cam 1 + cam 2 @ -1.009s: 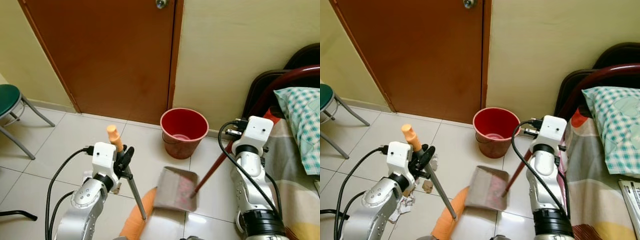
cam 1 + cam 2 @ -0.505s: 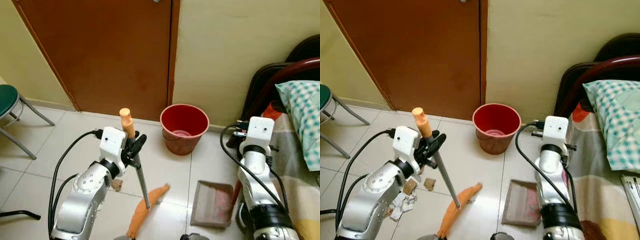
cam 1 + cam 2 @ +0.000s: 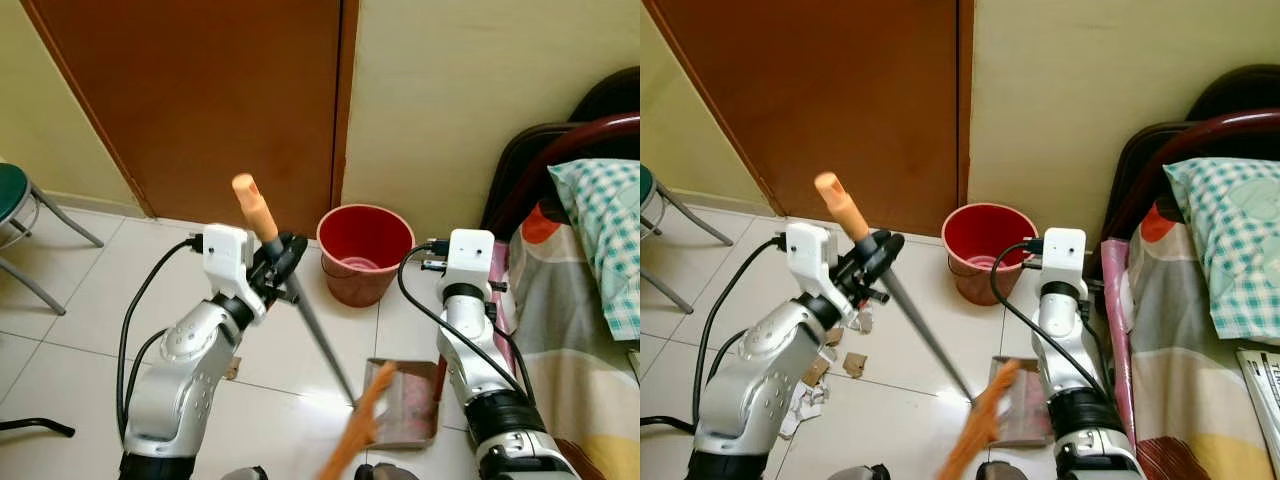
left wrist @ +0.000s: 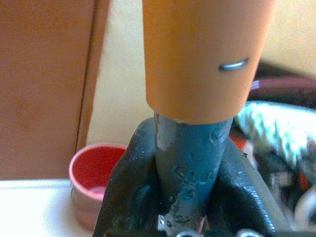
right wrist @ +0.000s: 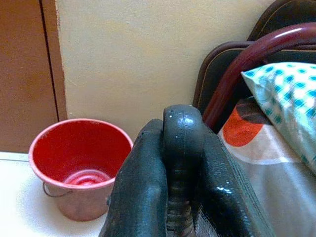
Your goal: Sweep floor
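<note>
My left gripper (image 4: 190, 153) is shut on the broom's grey pole (image 3: 315, 325), just below its orange grip (image 3: 252, 203). The pole slants down to the right, and the orange bristle head (image 3: 352, 440) lies at the mouth of the dustpan (image 3: 410, 400). The brownish dustpan rests flat on the tiles beside my right arm (image 3: 468, 300). My right gripper (image 5: 182, 133) is shut on the dark end of the dustpan's handle. Torn paper and cardboard scraps (image 3: 852, 364) lie on the floor under my left arm.
A red bucket (image 3: 364, 250) stands against the wall just beyond the dustpan. The brown door (image 3: 200, 100) is behind it to the left. A green stool (image 3: 20, 205) is far left. A bed with a checked pillow (image 3: 600, 230) and dark red frame lines the right.
The dustpan went from raised and tilted at centre down to the floor on the right. My left arm swung the broom head right, up to the dustpan.
</note>
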`<state>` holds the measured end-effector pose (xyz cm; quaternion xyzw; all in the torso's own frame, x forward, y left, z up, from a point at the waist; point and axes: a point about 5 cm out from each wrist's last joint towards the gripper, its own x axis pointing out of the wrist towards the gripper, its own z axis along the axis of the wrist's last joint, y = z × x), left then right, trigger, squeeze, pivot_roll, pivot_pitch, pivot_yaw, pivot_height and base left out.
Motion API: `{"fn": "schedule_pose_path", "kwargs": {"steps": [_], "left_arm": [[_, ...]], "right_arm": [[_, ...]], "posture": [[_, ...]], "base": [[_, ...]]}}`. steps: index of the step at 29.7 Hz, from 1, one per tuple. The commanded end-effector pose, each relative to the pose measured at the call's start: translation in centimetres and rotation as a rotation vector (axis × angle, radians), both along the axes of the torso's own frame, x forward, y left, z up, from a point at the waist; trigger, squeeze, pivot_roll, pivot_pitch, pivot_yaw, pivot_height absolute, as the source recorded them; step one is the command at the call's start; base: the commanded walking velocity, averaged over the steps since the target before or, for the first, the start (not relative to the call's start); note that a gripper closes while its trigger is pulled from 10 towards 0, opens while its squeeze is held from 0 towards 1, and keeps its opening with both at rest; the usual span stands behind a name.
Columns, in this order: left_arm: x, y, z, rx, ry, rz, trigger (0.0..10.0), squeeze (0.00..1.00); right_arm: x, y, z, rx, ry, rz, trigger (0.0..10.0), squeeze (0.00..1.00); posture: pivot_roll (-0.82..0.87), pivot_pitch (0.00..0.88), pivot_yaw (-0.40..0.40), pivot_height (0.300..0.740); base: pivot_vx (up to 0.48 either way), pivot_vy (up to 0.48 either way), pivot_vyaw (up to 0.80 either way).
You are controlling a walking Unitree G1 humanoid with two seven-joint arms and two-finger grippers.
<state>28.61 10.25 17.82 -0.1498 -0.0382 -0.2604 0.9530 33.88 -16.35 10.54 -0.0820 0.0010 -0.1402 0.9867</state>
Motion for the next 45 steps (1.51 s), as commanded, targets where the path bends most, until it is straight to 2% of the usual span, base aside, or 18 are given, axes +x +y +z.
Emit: {"fn": "schedule_pose_path", "kwargs": {"steps": [1, 4, 6, 7, 12, 16, 17, 21, 23, 24, 27, 28, 35, 45], "left_arm": [[0.5, 1.1, 1.7, -0.054, -0.075, 0.064, 10.0, 0.00], [1.0, 1.8, 2.1, -0.057, -0.093, 0.121, 10.0, 0.00], [1.5, 3.0, 2.7, -0.057, -0.121, 0.195, 10.0, 0.00], [1.5, 3.0, 2.7, -0.057, -0.121, 0.195, 10.0, 0.00], [1.8, 5.9, 4.3, 0.017, -0.197, 0.313, 10.0, 0.00], [1.7, 7.6, 4.5, 0.070, -0.207, 0.378, 10.0, 0.00], [1.7, 7.6, 4.5, 0.070, -0.207, 0.378, 10.0, 0.00], [0.9, 8.2, 3.2, 0.170, -0.184, 0.370, 10.0, 0.00], [0.6, 8.4, 2.3, 0.185, -0.156, 0.374, 10.0, 0.00], [0.2, 8.5, 1.0, 0.202, -0.121, 0.381, 10.0, 0.00], [-0.2, 8.6, -0.2, 0.247, -0.104, 0.397, 10.0, 0.00], [-0.6, 8.5, -1.3, 0.318, -0.097, 0.421, 10.0, 0.00], [-1.7, 8.6, -4.0, 0.348, -0.018, 0.463, 10.0, 0.00], [-1.7, 9.4, -4.5, 0.296, 0.010, 0.547, 10.0, 0.00]], "right_arm": [[0.0, 0.7, -0.5, 0.014, 0.023, 0.030, 10.0, 0.00], [0.0, 1.0, -0.7, 0.034, 0.026, 0.037, 10.0, 0.00], [0.0, 1.2, -0.8, 0.048, 0.023, 0.045, 10.0, 0.00], [0.0, 1.2, -0.8, 0.048, 0.023, 0.045, 10.0, 0.00], [0.1, 0.5, -0.7, 0.074, 0.012, 0.039, 10.0, 0.00], [0.1, -0.2, -0.6, 0.078, 0.011, 0.035, 10.0, 0.00], [0.1, -0.2, -0.6, 0.078, 0.011, 0.035, 10.0, 0.00], [0.0, -1.0, -0.4, 0.098, 0.004, 0.032, 10.0, 0.00], [0.0, -1.2, -0.2, 0.132, -0.002, 0.028, 10.0, 0.00], [0.1, -1.3, 0.3, 0.175, -0.017, 0.033, 10.0, 0.00], [0.3, -1.1, 1.1, 0.214, -0.040, 0.044, 10.0, 0.00], [0.6, -0.7, 2.4, 0.254, -0.076, 0.069, 10.0, 0.00], [1.3, 0.6, 5.6, 0.353, -0.163, 0.177, 10.0, 0.00], [2.8, 3.2, 9.8, 0.461, -0.243, 0.316, 10.0, 0.00]], "posture": [[0.08, 0.183, 0.012, 0.740], [0.08, 0.182, 0.013, 0.740], [0.08, 0.180, 0.017, 0.740], [0.08, 0.180, 0.017, 0.740], [0.08, 0.183, 0.015, 0.740], [0.09, 0.190, 0.019, 0.740], [0.09, 0.190, 0.019, 0.740], [0.10, 0.189, 0.016, 0.740], [0.09, 0.188, 0.014, 0.740], [0.09, 0.179, 0.012, 0.740], [0.08, 0.170, 0.011, 0.740], [0.08, 0.158, 0.012, 0.740], [0.07, 0.131, 0.000, 0.740], [0.07, 0.128, -0.008, 0.740]], "base": [[0.000, 0.000, 0.00], [0.000, 0.000, 0.00], [0.000, 0.000, 0.00], [0.000, 0.000, 0.00], [0.000, 0.000, 0.00], [0.000, 0.000, 0.00], [0.000, 0.000, 0.00], [0.000, 0.000, 0.00], [0.000, 0.000, 0.00], [0.000, 0.000, 0.00], [0.000, 0.000, 0.00], [0.000, 0.000, 0.00], [0.000, 0.000, 0.00], [0.000, 0.000, 0.00]]}}
